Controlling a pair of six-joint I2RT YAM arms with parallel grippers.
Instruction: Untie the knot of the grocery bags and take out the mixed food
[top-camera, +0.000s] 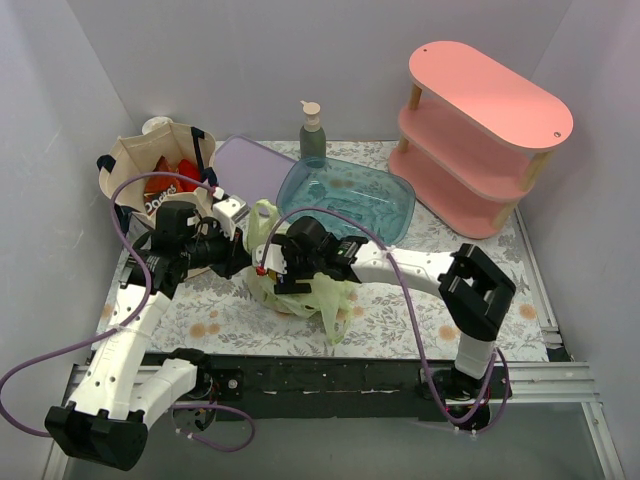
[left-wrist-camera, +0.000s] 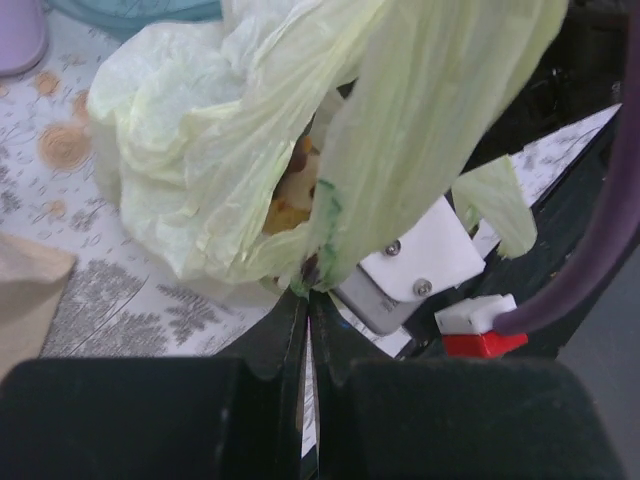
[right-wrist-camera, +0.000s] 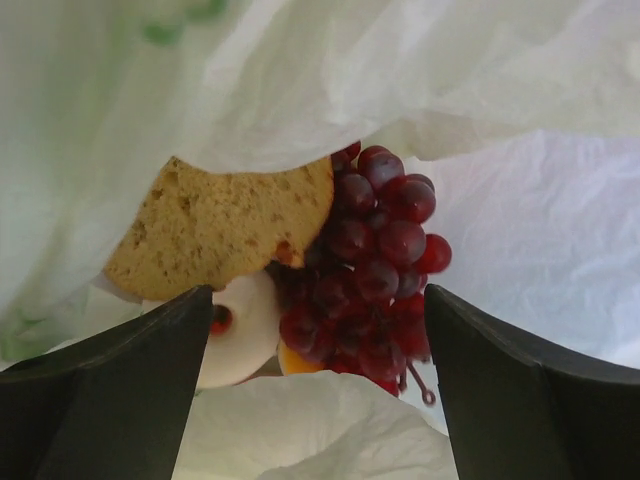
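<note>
The pale-green plastic bag (top-camera: 305, 292) lies at the table's front middle, its mouth open. One handle strip (top-camera: 262, 218) stands up loose, and I see no tied knot. My left gripper (left-wrist-camera: 308, 292) is shut on the bag's edge (left-wrist-camera: 330, 200); in the top view it (top-camera: 245, 260) is at the bag's left side. My right gripper (right-wrist-camera: 318, 300) is open inside the bag, its fingers either side of a bunch of dark red grapes (right-wrist-camera: 375, 270). Beside the grapes are a tan bread slice (right-wrist-camera: 225, 230) and a white round piece (right-wrist-camera: 245, 330). The beige tote (top-camera: 135, 160) stands at the back left, holding the Doritos bag (top-camera: 160, 203).
A clear blue tray (top-camera: 345, 195) sits behind the bag, with a pump bottle (top-camera: 313, 135) behind it. A purple board (top-camera: 250, 165) lies beside the tote. A pink shelf unit (top-camera: 480, 130) stands at the back right. Purple cables loop over both arms.
</note>
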